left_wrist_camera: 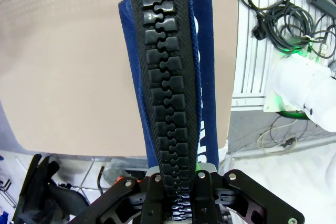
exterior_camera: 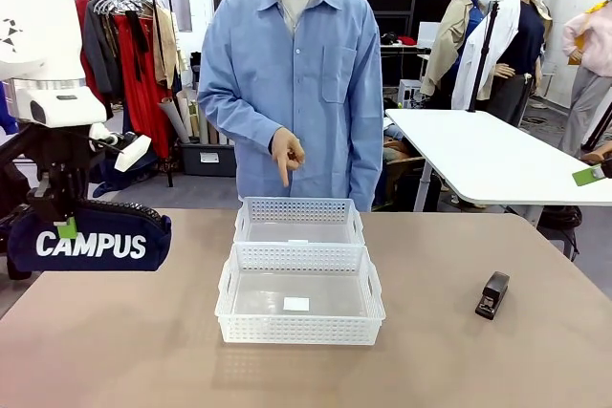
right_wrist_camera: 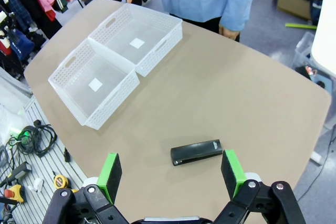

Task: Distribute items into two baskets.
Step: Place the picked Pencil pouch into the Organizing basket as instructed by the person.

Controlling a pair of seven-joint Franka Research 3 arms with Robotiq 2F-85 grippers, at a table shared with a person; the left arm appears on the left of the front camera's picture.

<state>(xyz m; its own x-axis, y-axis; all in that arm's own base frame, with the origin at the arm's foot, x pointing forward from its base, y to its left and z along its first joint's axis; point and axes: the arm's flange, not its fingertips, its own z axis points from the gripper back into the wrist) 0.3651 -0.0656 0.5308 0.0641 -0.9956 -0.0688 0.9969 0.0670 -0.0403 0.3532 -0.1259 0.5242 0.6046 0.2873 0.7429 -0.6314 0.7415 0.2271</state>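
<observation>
Two baskets [exterior_camera: 299, 330] [exterior_camera: 299, 209], one pouch [exterior_camera: 91, 241], one stapler [exterior_camera: 492, 295]

pouch [left_wrist_camera: 205, 51] cut off at top, lettering [left_wrist_camera: 202, 142] mostly hidden

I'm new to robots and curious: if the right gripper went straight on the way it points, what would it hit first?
Probably the black stapler, lying on the table straight ahead between the open fingers of the right gripper. Depth is hard to judge, so it might meet the bare table beside it.
</observation>
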